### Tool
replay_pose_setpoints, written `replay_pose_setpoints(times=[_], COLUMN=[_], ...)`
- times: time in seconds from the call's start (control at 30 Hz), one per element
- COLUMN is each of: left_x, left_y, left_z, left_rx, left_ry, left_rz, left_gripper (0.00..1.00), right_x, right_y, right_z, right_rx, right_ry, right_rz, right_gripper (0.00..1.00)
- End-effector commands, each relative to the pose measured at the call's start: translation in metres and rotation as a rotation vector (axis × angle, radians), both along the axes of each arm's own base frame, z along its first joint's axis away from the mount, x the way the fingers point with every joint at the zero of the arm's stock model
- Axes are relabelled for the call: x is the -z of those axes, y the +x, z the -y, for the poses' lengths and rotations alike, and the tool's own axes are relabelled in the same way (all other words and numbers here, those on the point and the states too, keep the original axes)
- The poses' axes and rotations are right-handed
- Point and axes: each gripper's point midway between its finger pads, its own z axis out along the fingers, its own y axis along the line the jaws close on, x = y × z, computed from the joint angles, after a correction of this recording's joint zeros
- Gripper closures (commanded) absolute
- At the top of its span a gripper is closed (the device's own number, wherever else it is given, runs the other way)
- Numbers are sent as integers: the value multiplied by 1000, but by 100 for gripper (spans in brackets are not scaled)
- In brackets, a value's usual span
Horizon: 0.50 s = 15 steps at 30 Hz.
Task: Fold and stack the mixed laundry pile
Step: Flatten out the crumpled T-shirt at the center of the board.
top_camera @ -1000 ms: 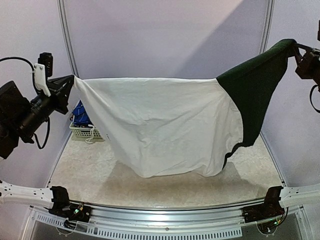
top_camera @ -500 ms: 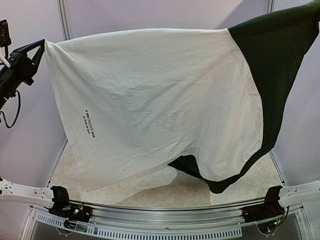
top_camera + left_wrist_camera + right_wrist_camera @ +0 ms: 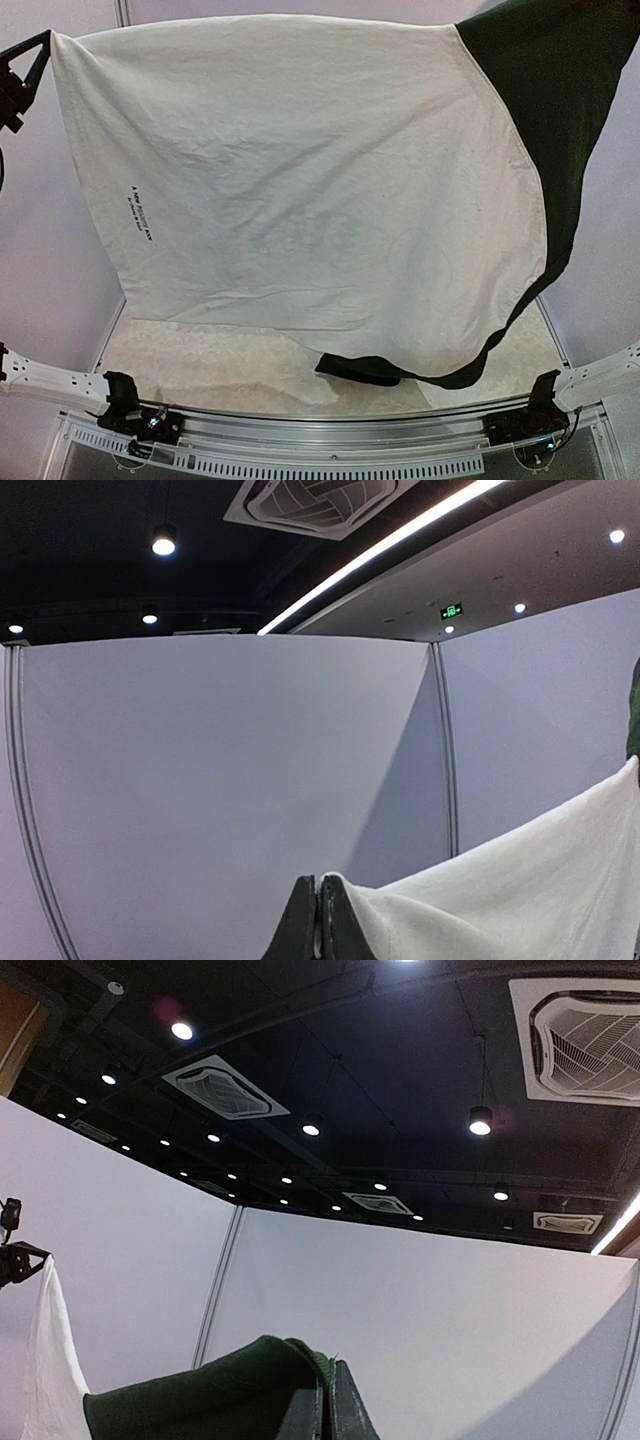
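Observation:
A white T-shirt [image 3: 300, 190] with dark green sleeves [image 3: 560, 120] hangs stretched high across most of the top view. One green sleeve [image 3: 360, 368] dangles just above the table. My left gripper [image 3: 318, 882] is shut on the shirt's white corner [image 3: 500, 900], at the top left of the top view [image 3: 38, 48]. My right gripper [image 3: 328, 1368] is shut on the green edge [image 3: 220, 1385]; it lies beyond the upper right edge of the top view. The rest of the mixed laundry pile is hidden behind the shirt.
The pale table [image 3: 220, 355] shows only as a strip below the shirt's hem. Grey partition walls [image 3: 40, 260] stand on both sides. The arm bases [image 3: 130, 412] [image 3: 530, 412] sit on the front rail.
Both grippers have risen and moved apart, carrying the shirt up and toward the camera. It now hangs wider and covers the basket at the back left.

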Motion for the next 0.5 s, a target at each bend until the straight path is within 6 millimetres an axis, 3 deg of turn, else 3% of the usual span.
replay_pose_setpoints(times=[0.0,0.07,0.13,0.23,0.3,0.43,0.47], left_x=[-14,-17,-12,14,46,140,167], left_y=[-5,-4,4,33,58,121,138], left_z=[1,3,8,17,30,61,66], left_rx=[17,21,-5,-126,-227,-415,-421], left_ry=[6,4,14,42,86,194,211], left_rz=[32,38,20,-53,-119,-299,-351], left_gripper=[100,100,100,100,100,100,100], right_x=[-30,-32,-28,2,35,148,170], right_y=[-29,-26,-10,51,98,214,237], right_z=[41,41,34,-13,-46,-111,-116], right_rx=[29,45,85,194,310,570,575], right_ry=[114,122,119,53,-6,-242,-274], right_rz=[114,115,75,-59,-148,-342,-380], right_gripper=[100,100,100,100,100,100,100])
